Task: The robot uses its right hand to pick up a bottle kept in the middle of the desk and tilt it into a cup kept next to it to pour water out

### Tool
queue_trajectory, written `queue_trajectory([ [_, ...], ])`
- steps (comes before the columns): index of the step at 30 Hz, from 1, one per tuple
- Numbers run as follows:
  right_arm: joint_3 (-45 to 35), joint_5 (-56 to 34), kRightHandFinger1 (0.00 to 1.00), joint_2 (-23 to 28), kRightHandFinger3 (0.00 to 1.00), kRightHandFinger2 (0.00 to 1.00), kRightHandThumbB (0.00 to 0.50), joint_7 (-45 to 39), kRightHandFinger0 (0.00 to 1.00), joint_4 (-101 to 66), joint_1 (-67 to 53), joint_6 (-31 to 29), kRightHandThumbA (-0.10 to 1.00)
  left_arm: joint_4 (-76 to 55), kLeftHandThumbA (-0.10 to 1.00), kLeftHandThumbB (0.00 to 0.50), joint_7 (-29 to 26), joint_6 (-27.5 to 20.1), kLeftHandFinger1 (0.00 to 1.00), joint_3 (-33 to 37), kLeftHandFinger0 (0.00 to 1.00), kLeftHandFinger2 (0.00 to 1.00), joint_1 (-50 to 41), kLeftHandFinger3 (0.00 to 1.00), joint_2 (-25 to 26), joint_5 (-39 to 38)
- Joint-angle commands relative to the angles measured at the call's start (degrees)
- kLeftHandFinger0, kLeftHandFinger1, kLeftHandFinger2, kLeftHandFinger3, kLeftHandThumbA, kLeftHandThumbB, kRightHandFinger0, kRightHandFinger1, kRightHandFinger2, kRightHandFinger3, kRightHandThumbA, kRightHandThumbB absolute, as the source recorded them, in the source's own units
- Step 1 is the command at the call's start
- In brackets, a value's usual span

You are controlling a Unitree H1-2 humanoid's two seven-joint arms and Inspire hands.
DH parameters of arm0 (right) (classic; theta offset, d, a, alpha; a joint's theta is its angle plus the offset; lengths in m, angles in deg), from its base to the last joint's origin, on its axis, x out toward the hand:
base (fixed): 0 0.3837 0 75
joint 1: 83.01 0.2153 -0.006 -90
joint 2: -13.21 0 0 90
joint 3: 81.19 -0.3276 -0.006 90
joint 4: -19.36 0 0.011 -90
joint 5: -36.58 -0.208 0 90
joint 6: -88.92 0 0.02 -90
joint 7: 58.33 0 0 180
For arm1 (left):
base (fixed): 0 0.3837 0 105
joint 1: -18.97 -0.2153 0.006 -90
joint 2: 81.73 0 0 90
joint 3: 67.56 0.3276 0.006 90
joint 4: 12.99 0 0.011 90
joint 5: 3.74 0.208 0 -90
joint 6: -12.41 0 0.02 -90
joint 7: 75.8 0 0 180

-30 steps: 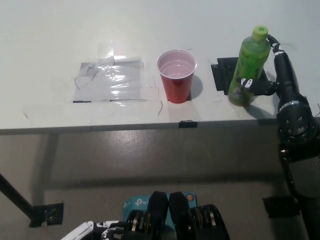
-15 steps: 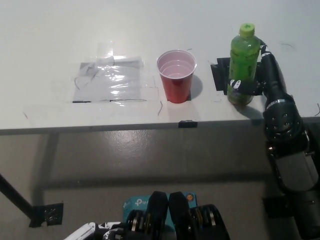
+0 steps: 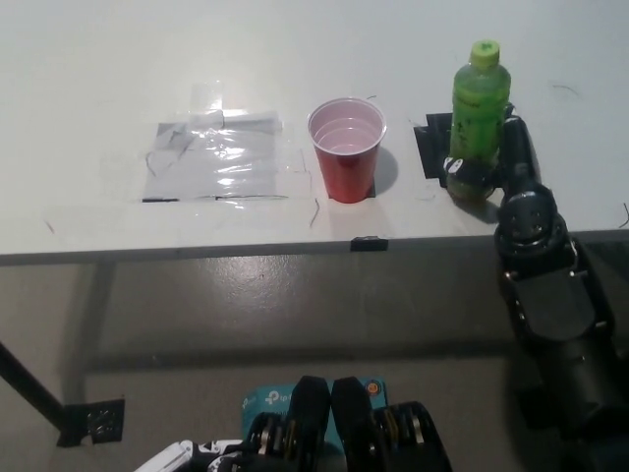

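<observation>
A green bottle (image 3: 476,108) with a green cap stands upright on a black tape patch (image 3: 433,140) at the right of the white desk (image 3: 295,49). My black right hand (image 3: 499,173) reaches in from the lower right, and its fingers (image 3: 462,175) stand open around the bottle's lower part. To the bottle's left, about a hand's width away, stands a red cup (image 3: 346,149), upright, with a clear-looking inside. Only a sliver of my white left hand (image 3: 182,456) shows at the bottom edge, far from the desk.
A shiny clear plastic patch (image 3: 221,159) is taped flat on the desk left of the cup. A small black tape mark (image 3: 369,243) sits on the desk's front edge. Below lies grey floor with a black desk leg (image 3: 34,398).
The bottle, tilted to the right a second ago, now stands upright and slightly further left. My right arm has swung in and down towards the desk's front edge.
</observation>
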Motion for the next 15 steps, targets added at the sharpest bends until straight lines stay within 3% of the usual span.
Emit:
queue_trajectory([
  [1,-1.3,-2.34,1.0,-0.73,1.0,1.0,0.465,4.26,1.0,1.47,6.04,-7.35,0.79,-1.55,1.0,0.468,0.96,-0.17,0.88,0.23,0.85,0.87,0.63,1.0,0.09,-0.22],
  [2,-1.36,-2.81,1.0,-0.74,1.0,1.0,0.463,3.76,1.0,1.61,6.33,-8.18,0.8,-1.51,1.0,0.467,0.91,-0.22,0.88,0.3,0.85,0.87,0.66,1.0,0.14,-0.15],
  [3,-1.8,-3.83,1.0,-0.94,1.0,1.0,0.417,3.37,0.9,1.91,6.63,-9.77,0.77,-1.28,1.0,0.475,1.01,-0.66,0.87,0.35,0.85,0.86,0.72,1.0,0.21,-0.18],
  [4,-1.89,-4.14,0.69,-1.03,1.0,0.95,0.36,3.58,0.55,2.1,6.71,-11.07,0.72,-1.34,1.0,0.478,0.97,-0.4,0.88,0.34,0.85,0.86,0.73,1.0,0.21,-0.32],
  [5,-1.99,-4.44,0.51,-1.14,1.0,0.8,0.34,3.9,0.37,2.32,6.77,-12.75,0.71,-1.46,1.0,0.478,0.9,0.06,0.88,0.3,0.85,0.86,0.74,1.0,0.19,-0.5],
  [6,-1.8,-3.92,0.54,-1.28,1.0,0.74,0.262,5.28,0.42,2.91,6.95,-14.04,0.69,-1.36,1.0,0.47,0.91,-0.27,0.88,0.28,0.85,0.86,0.71,1.0,0.22,-0.44],
  [7,-1.56,-3.41,0.43,-1.36,1.0,0.57,0.142,6.18,0.36,2.82,6.99,-14.47,0.69,-1.4,1.0,0.48,0.82,-0.06,0.88,0.23,0.86,0.86,0.7,1.0,0.2,-0.47],
  [8,-1.14,-1.97,0.25,-1.64,1.0,0.4,0.013,9.17,0.19,2.76,7.09,-16.42,0.61,-1.38,1.0,0.489,0.7,0.28,0.88,0.13,0.86,0.86,0.7,1.0,0.22,-0.47],
  [9,-1.15,-1.76,0.12,-1.71,1.0,0.24,0.001,10.27,0.07,3.03,7.16,-17.49,0.53,-1.33,1.0,0.496,0.7,0.22,0.88,0.15,0.87,0.86,0.7,1.0,0.27,-0.37],
  [10,-1.2,-1.51,0.07,-1.8,1.0,0.21,0.0,11.59,0.01,3.33,7.23,-18.73,0.43,-1.27,1.0,0.497,0.7,0.12,0.89,0.16,0.87,0.87,0.7,1.0,0.33,-0.23],
  [11,-1.2,-0.14,0.0,-1.86,1.0,0.02,0.0,15.48,0.0,3.45,7.23,-21.31,0.09,-1.58,1.0,0.5,0.6,0.5,0.89,0.16,0.87,0.88,0.68,1.0,0.34,-0.22],
  [12,-1.46,-0.31,0.0,-1.76,0.83,0.0,0.0,15.99,0.0,3.05,7.04,-22.33,-0.09,-1.55,1.0,0.499,0.59,0.35,0.89,0.13,0.88,0.88,0.64,1.0,0.26,-0.29],
  [13,-1.29,-0.06,0.0,-1.49,0.64,0.0,0.0,16.13,0.0,2.8,6.67,-22.32,-0.1,-1.39,1.0,0.497,0.62,0.18,0.89,0.31,0.88,0.88,0.5,1.0,0.1,-0.26],
  [15,-0.83,0.81,0.0,-0.81,0.44,0.0,0.0,16.72,0.0,2.0,6.08,-22.8,-0.1,-1.42,1.0,0.496,0.66,0.16,0.89,0.39,0.88,0.87,0.5,1.0,0.14,-0.2],
])
